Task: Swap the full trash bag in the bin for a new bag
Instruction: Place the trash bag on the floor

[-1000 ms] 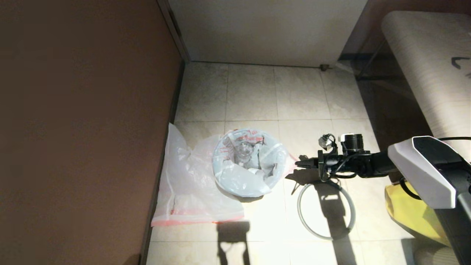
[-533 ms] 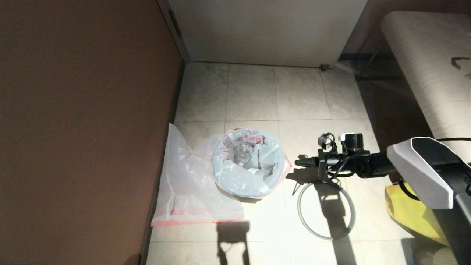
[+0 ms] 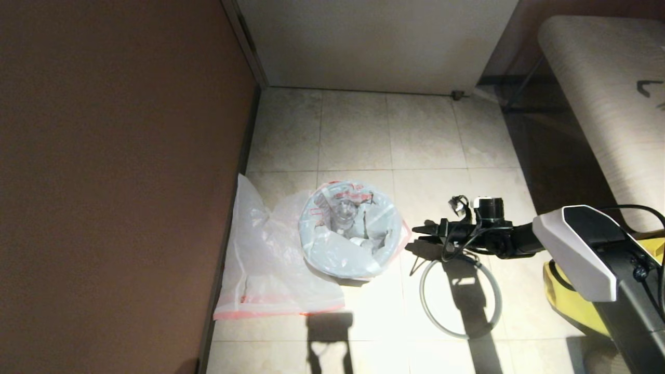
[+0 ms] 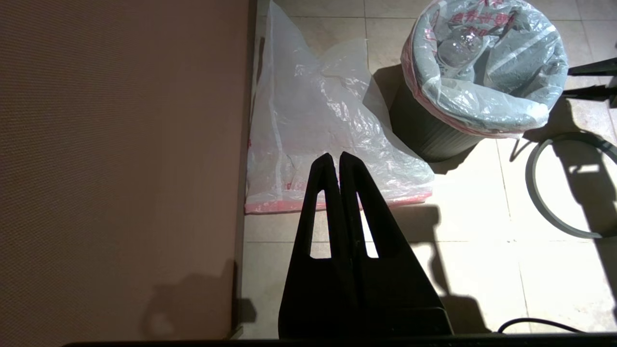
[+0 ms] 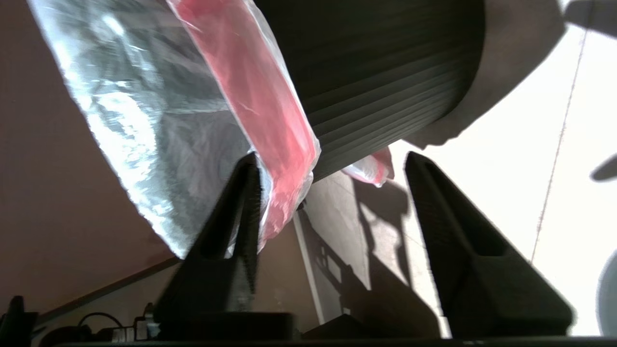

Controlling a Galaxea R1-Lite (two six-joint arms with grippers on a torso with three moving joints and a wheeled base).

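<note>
Full trash bag (image 3: 352, 234) is sitting in the bin (image 4: 424, 137) from my head view, its mouth folded over the edge, so I'm bringing my right gripper (image 3: 419, 232) level beside its right side; the grey hoop (image 3: 460, 297) is lying on the floor. Left wrist view: my left gripper (image 4: 336, 159) is hanging pressed together above the new bag (image 4: 318, 125), flat by the wall. Right wrist view: my fingers (image 5: 241, 193) are spread, one touching the red-pink band (image 5: 260, 111), seemingly readying a pinch

The full trash bag (image 3: 352, 231) hides the bin's (image 4: 424, 137) rim and inside.
</note>
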